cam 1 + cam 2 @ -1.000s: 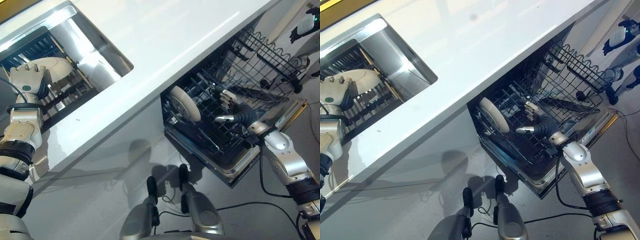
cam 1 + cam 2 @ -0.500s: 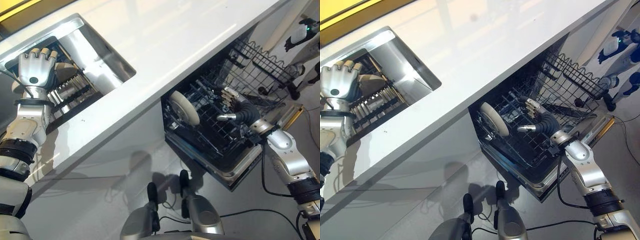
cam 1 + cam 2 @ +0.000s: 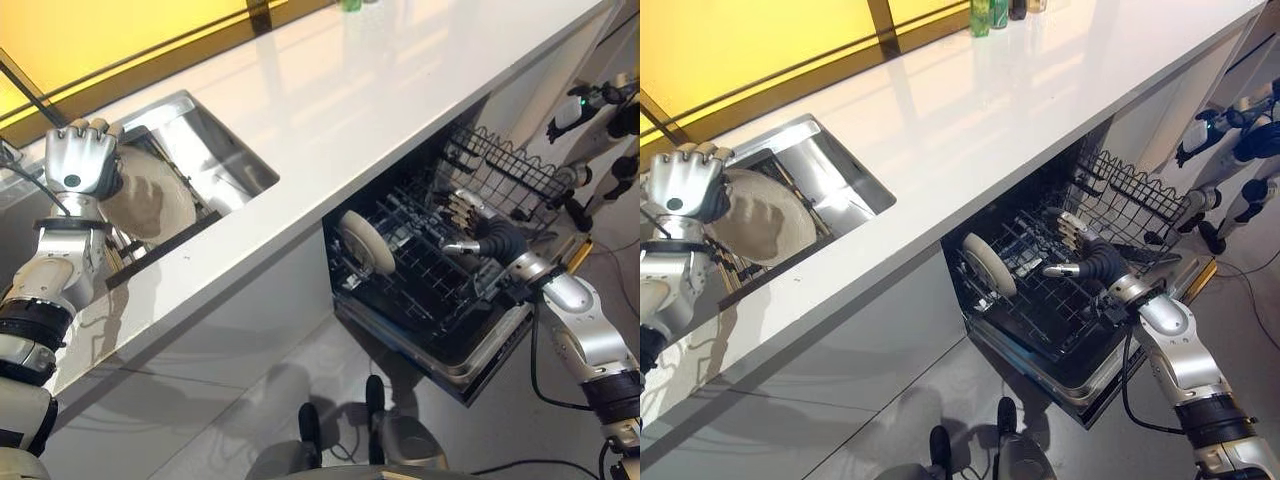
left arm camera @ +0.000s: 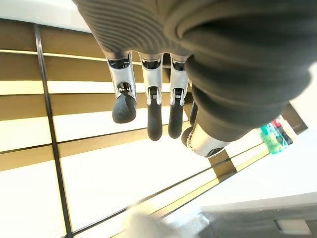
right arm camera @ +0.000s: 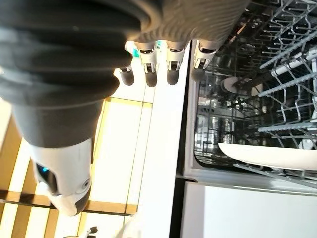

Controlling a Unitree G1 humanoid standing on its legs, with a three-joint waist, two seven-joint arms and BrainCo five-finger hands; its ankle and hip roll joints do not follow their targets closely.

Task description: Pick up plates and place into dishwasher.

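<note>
Plate (image 3: 150, 195): over sink (image 3: 215, 150) in table (image 3: 330, 90), left robot hand (image 3: 82, 158) empty beside it.
Right robot hand (image 3: 468, 222): relaxed, empty, over rack (image 3: 430, 280) with another plate (image 3: 366, 241).
Risk: edge grip may slip; plate could clip sink rim.

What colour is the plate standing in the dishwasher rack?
White or off-white, plain with no pattern. The plate shows best in the left eye view.

I am seeing my left hand (image 3: 82, 160) covering the upper edge of the plate (image 3: 148, 197), but the fingers are not gripping it. The plate's lower edge is in view. The rack (image 3: 420, 270) wires are partly hiding a second plate (image 3: 367, 240).
</note>
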